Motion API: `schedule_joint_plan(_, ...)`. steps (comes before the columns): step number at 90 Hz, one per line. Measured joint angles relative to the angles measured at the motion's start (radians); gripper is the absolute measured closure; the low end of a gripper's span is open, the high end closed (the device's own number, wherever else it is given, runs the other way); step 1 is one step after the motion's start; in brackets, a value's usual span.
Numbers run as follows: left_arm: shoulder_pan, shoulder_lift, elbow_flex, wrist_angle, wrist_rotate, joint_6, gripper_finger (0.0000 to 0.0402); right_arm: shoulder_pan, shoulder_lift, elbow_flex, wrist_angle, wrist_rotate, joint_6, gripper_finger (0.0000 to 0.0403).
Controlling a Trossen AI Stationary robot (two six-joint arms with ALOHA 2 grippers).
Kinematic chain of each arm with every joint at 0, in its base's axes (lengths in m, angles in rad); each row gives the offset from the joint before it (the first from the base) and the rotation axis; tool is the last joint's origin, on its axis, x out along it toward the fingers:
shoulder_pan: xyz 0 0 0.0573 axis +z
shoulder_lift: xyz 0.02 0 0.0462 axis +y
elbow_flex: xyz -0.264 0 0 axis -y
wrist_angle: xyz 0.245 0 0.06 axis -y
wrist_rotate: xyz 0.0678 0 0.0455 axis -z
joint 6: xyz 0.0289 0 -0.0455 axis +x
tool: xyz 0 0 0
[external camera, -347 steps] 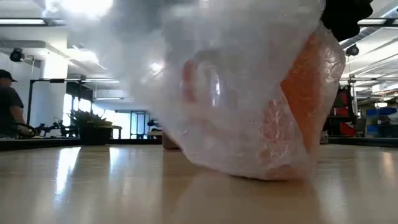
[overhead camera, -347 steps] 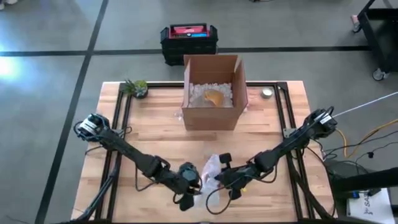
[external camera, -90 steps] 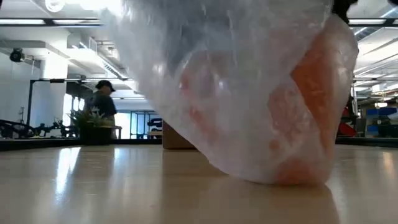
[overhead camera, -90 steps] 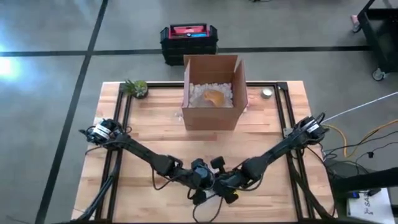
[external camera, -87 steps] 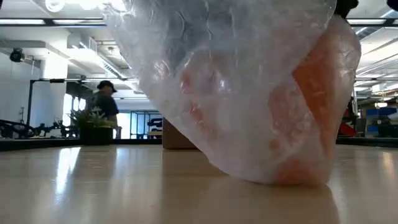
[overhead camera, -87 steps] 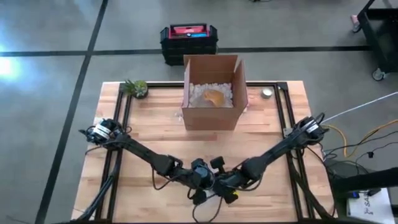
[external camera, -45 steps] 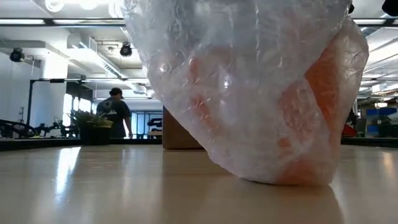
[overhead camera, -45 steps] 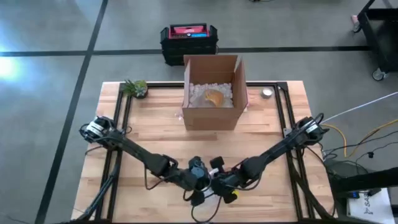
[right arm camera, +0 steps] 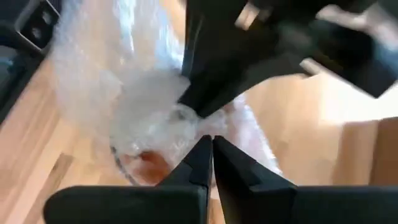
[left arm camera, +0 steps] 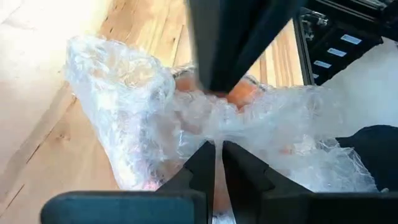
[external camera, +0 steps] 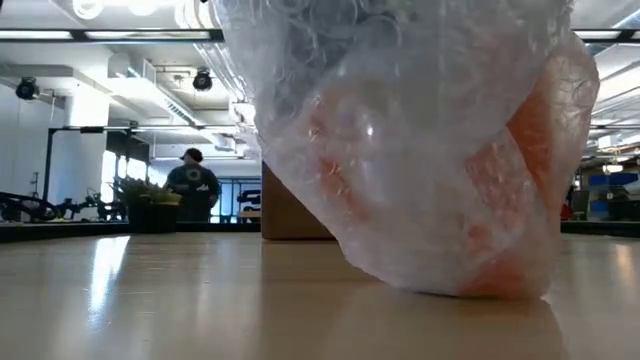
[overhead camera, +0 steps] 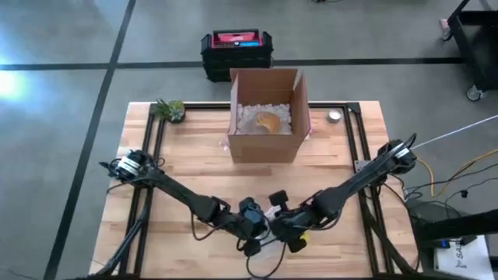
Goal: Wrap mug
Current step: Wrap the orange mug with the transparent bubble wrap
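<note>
An orange mug (external camera: 520, 180) sits inside a bundle of clear bubble wrap (external camera: 400, 130) near the table's front edge, its bottom resting on the wood. My left gripper (overhead camera: 255, 227) and my right gripper (overhead camera: 286, 230) meet over the bundle from either side, and both are shut on gathered wrap. The left wrist view shows orange (left arm camera: 244, 93) through the wrap beyond my left gripper (left arm camera: 218, 149). The right wrist view shows orange (right arm camera: 149, 159) beyond my right gripper (right arm camera: 210, 144). The high view shows little of the bundle, because the arms cover it. My left gripper pinches a bunched ridge of bubble wrap (left arm camera: 214, 127) at the top of the bundle between its two fingers, several layers gathered together. It comes slanting down from the table's left. The bundle hangs below with its bottom on the table. My right gripper pinches the gathered wrap (right arm camera: 186, 118) at the top of the bundle between its two fingers, close to the left gripper's hold. It comes slanting down from the table's right. The wrap below it is crumpled and slack around the mug.
An open cardboard box (overhead camera: 265, 115) with white filler and a tan object stands at the table's far middle. A small potted plant (overhead camera: 170, 109) is at the far left, a small round object (overhead camera: 334, 116) at the far right. A person (external camera: 193, 190) stands in the room beyond.
The wrapped bundle has shifted a little toward the table's right edge, bottom still on the wood, with both grippers staying shut on its top. The wrap has bunched tighter above the mug. The person in the background has walked to the right.
</note>
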Motion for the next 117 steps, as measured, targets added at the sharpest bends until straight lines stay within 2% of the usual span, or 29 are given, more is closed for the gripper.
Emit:
schedule_joint_plan(12, 0.0, 0.0, -0.001, 0.006, -0.001, 0.0, 0.0381, 0.015, -0.012, -0.005, 0.087, -0.087, 0.007, 0.0403)
schedule_joint_plan(45, -0.003, -0.023, -0.005, 0.007, 0.008, -0.005, 0.0381, -0.029, 0.181, -0.019, 0.081, -0.045, 0.028, 0.0403)
schedule_joint_plan(61, -0.024, -0.098, -0.006, -0.015, 0.027, -0.008, 0.0381, -0.032, 0.19, -0.02, 0.089, -0.043, 0.025, 0.0403)
schedule_joint_plan(69, -0.043, -0.138, -0.005, -0.075, 0.026, -0.016, 0.0381, -0.032, 0.18, -0.022, 0.086, -0.043, 0.023, 0.0403)
schedule_joint_plan(89, -0.077, -0.158, -0.035, -0.277, -0.122, -0.143, 0.0381, -0.032, 0.17, -0.024, 0.096, -0.044, 0.006, 0.0403)
schedule_joint_plan(100, -0.06, -0.114, -0.073, -0.221, -0.121, -0.148, 0.0381, -0.032, 0.17, -0.024, 0.1, -0.044, 0.001, 0.0403)
schedule_joint_plan(117, -0.051, -0.097, -0.075, -0.021, -0.106, -0.009, 0.0381, -0.031, 0.17, -0.025, 0.101, -0.047, 0.001, 0.0403)
